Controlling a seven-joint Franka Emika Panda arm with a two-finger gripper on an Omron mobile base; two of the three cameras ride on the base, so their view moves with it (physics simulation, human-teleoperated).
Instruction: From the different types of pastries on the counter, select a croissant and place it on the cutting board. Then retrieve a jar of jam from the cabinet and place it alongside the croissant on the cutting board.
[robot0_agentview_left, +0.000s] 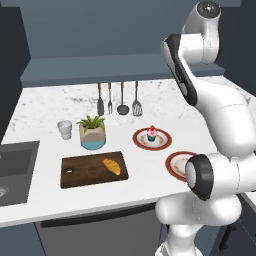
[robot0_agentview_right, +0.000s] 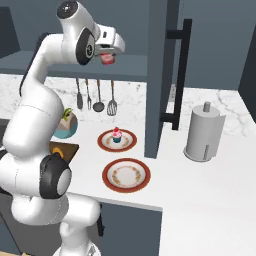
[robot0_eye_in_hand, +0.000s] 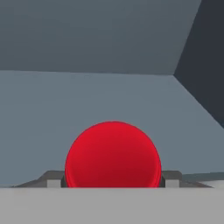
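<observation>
My gripper (robot0_agentview_right: 107, 58) is raised at the cabinet (robot0_agentview_right: 131, 65) shelf and is shut on the jar of jam (robot0_agentview_right: 107, 59), small and red. In the hand view the jar's round red top (robot0_eye_in_hand: 113, 153) sits between the two fingertips (robot0_eye_in_hand: 53, 181), with the grey shelf floor (robot0_eye_in_hand: 109, 96) beyond. I cannot tell if the jar rests on the ledge. The golden croissant (robot0_agentview_left: 112, 166) lies on the right half of the dark cutting board (robot0_agentview_left: 85, 172) on the marbled counter (robot0_agentview_left: 50, 107). The pink cupcake (robot0_agentview_left: 152, 133) stands on an orange-rimmed plate (robot0_agentview_left: 162, 141).
A second orange-rimmed plate (robot0_agentview_right: 126, 175) lies near the counter's front edge. A potted plant (robot0_agentview_left: 92, 132) and a white cup (robot0_agentview_left: 64, 129) stand behind the board. Utensils (robot0_agentview_left: 117, 100) hang on the back wall. A sink (robot0_agentview_left: 15, 170) is at left, a paper towel roll (robot0_agentview_right: 204, 132) at right.
</observation>
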